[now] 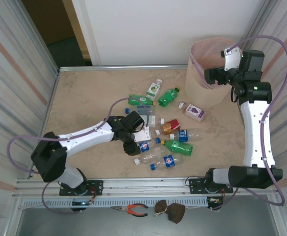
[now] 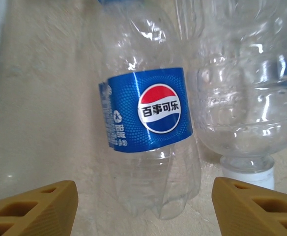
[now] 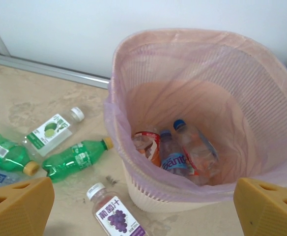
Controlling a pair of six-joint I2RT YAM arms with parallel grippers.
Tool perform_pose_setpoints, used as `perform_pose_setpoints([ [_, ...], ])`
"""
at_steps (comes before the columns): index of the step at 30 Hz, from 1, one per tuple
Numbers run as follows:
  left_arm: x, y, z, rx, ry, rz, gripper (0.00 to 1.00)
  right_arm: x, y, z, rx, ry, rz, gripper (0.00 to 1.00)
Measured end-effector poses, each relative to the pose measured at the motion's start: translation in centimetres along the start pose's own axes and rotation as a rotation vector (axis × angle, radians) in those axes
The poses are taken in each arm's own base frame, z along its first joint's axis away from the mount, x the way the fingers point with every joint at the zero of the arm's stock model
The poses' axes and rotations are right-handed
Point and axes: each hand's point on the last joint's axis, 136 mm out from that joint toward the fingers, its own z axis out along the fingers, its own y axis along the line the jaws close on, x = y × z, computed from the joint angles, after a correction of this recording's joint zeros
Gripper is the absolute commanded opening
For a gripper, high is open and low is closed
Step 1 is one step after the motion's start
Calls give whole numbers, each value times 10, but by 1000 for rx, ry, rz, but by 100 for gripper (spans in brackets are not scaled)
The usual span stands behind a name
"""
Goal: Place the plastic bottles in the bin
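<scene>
Several plastic bottles lie mid-table, among them a green one (image 1: 178,146), a red-labelled one (image 1: 171,127) and a purple grape-label one (image 1: 195,112) (image 3: 115,215). My left gripper (image 1: 133,143) (image 2: 146,209) is low over them and open. A clear blue-label cola bottle (image 2: 146,118) lies between its yellow fingers (image 2: 35,209), with a gap on each side. A second clear bottle (image 2: 242,98) lies to its right. The beige bin (image 1: 202,93) (image 3: 133,182) with a pink liner stands at the back right and holds three bottles (image 3: 175,155). My right gripper (image 1: 213,73) (image 3: 143,209) hangs open above its rim, holding nothing.
Two green bottles (image 3: 77,158) and a lime-label bottle (image 3: 52,129) lie left of the bin. A white flat camera mount sits on the left gripper. Pliers (image 1: 133,210) and a brown lump (image 1: 170,211) rest on the grey surface in front of the front rail. Corrugated walls flank both sides.
</scene>
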Motion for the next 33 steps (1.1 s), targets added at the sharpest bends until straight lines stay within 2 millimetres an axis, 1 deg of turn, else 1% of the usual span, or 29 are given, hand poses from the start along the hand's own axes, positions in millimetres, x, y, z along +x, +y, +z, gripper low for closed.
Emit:
perform_pose_setpoints([
  [5,8,0,19,37,57,-10,74,-1,4,-6,-7,-13,-2,93],
  [9,12,2,25,63,66,-34,74,2,5,-5,-12,-6,-2,93],
  [17,21,13,40,96,80,-91,74,2,7,-4,-15,-5,-3,94],
  [22,15,17,46,113,70,-84,73,2,7,-4,-16,-4,-3,93],
  [25,10,20,51,121,62,-79,71,2,7,-4,-16,-4,-4,94],
  [33,16,27,60,141,70,-80,67,2,8,-4,-19,-5,-5,94],
])
